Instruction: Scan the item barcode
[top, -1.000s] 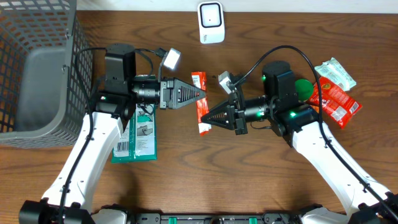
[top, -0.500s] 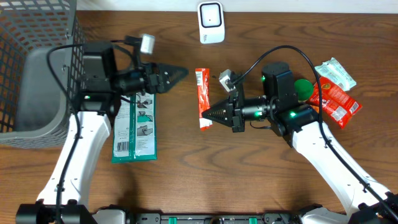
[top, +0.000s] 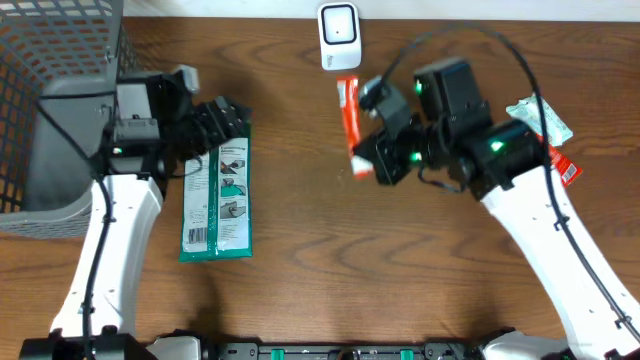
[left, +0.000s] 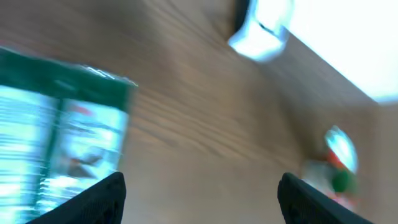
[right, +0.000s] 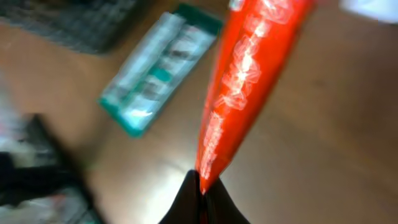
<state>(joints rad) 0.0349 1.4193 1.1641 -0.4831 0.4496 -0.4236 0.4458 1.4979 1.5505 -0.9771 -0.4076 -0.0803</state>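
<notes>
Red packet (top: 347, 118) is gripped at its lower end by the right gripper (top: 360, 168), whose jaws are clamped tight on it; the packet's upper end lies just below the white scanner (top: 339, 37) at the far edge of the wooden table (top: 300, 250); the right wrist view shows it rising from the pinched fingertips, blurred; the left gripper (top: 228, 118) has its fingers (left: 99, 199) well apart with nothing between them, over the top end of the green package (top: 218, 200), beside the wire basket (top: 60, 60).
</notes>
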